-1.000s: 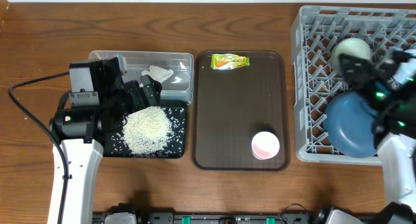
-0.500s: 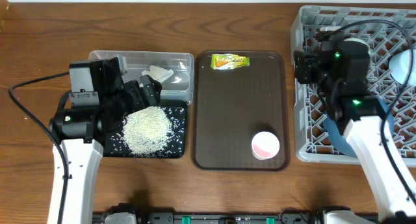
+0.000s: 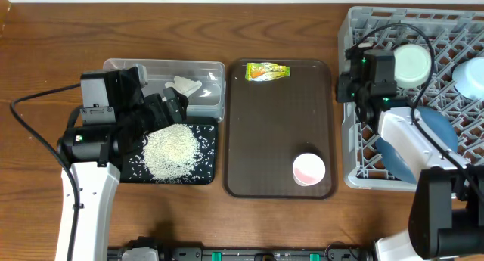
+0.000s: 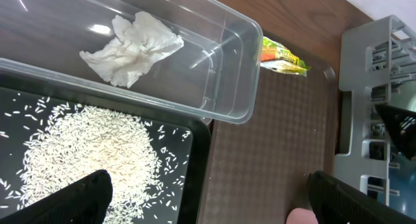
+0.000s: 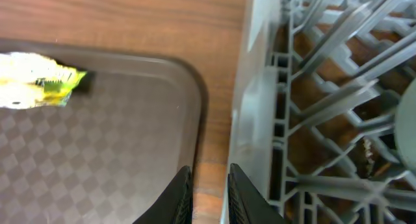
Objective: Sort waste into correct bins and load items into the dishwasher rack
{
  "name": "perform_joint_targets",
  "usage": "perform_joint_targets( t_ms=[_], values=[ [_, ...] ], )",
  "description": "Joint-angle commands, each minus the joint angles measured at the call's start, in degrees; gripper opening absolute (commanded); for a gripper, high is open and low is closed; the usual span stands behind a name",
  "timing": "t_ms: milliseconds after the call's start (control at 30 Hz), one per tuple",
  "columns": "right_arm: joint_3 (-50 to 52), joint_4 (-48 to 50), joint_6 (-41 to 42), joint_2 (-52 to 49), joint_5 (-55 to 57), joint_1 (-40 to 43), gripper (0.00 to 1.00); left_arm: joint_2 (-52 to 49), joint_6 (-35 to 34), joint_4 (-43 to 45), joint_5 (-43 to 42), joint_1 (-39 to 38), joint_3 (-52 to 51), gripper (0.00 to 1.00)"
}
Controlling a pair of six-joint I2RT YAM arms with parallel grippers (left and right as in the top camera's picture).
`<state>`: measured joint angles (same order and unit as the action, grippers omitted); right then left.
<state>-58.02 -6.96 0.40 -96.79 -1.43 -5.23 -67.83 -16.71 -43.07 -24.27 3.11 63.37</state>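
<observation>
Loose white rice (image 3: 170, 151) lies heaped on the black tray (image 3: 208, 163). A crumpled tissue (image 4: 133, 45) sits in the clear tub (image 4: 227, 74). My left gripper (image 4: 208, 208) hovers wide open and empty over the black tray's right edge. The yellow-green wrapper (image 3: 268, 71) and the pink cup (image 3: 308, 169) lie on the brown tray (image 3: 280, 125). The grey rack (image 3: 352, 170) holds the blue plate (image 3: 431, 132), the mint-white bowl (image 3: 414, 64) and the light-blue bowl (image 3: 470, 78). My right gripper (image 5: 209, 178) hangs over the wood strip between brown tray and rack, jaws nearly together, empty.
The rack's left wall (image 5: 260, 120) stands just right of my right fingers. The brown tray's rounded corner (image 5: 195, 94) is just to their left. A black cable (image 3: 30, 132) loops through the air left of the left arm.
My right arm swung from the rack's right side to its left edge while its jaws closed. The light-blue bowl and mint-white bowl now show uncovered. The left arm stayed still.
</observation>
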Motion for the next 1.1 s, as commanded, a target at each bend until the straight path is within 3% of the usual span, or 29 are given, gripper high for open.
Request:
perform_joint_targets(
  t_ms=[0,433,533,867,1067],
  values=[
    [-0.37,-1.01,-1.42,-0.52,4.66,-0.04,0.19,-0.33,0.09,0.02,-0.57,0.04,0.61,0.98],
    [-0.87,0.79,-3.72,4.83,6.05,-0.02,0.21,-0.33,0.09,0.04,-0.57,0.04,0.61,0.98],
    [-0.87,-0.09,-3.72,5.92,9.62,-0.04,0.29,-0.33,0.09,0.02,-0.57,0.04,0.61,0.98],
    [-0.79,-4.66,-3.69,0.68,8.61,-0.04,0.29,-0.33,0.09,0.02,-0.57,0.04,0.61,0.98],
    [-0.81,-5.31,-3.67,-1.11,8.04,-0.09,0.15,-0.33,0.09,0.04,-0.57,0.04,0.61,0.98]
  ],
)
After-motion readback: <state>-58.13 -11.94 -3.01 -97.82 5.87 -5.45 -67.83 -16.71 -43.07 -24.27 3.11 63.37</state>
